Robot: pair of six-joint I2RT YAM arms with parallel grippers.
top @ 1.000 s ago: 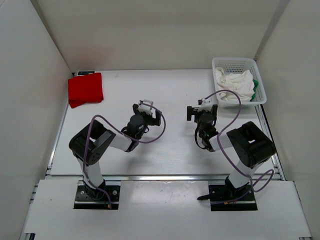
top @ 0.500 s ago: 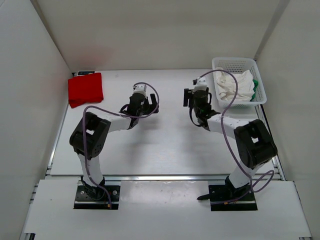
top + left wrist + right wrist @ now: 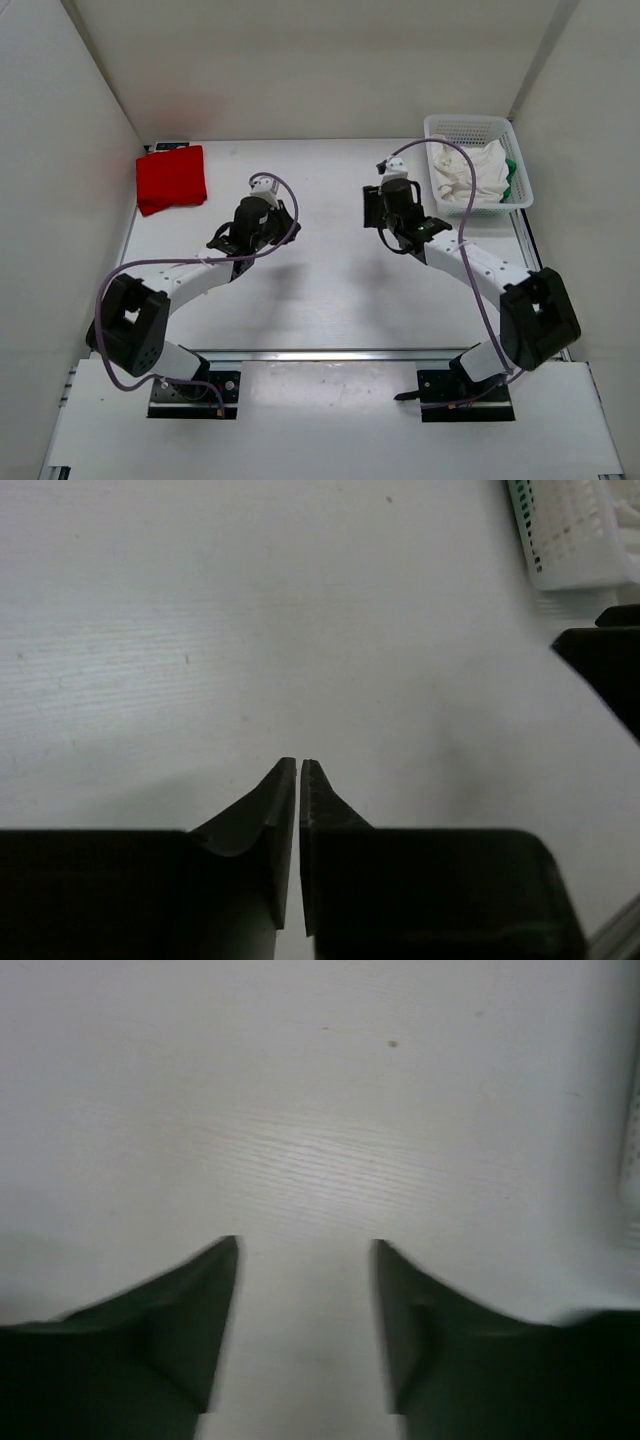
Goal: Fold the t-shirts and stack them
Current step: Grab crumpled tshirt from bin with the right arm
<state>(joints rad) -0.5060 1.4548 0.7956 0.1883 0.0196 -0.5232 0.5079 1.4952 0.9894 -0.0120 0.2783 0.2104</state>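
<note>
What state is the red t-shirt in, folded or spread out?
Folded: the red t-shirt lies as a compact, tidy rectangle, no sleeves showing.

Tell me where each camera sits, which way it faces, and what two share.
Top external: above and behind the bases, looking down on the table, red t-shirt and basket; left arm and right arm show.
Left wrist: on the left wrist, facing across the table toward the basket; left jaws shut.
Right wrist: on the right wrist, facing the table; right jaws open.
Shared: top and left wrist both show the basket.
</note>
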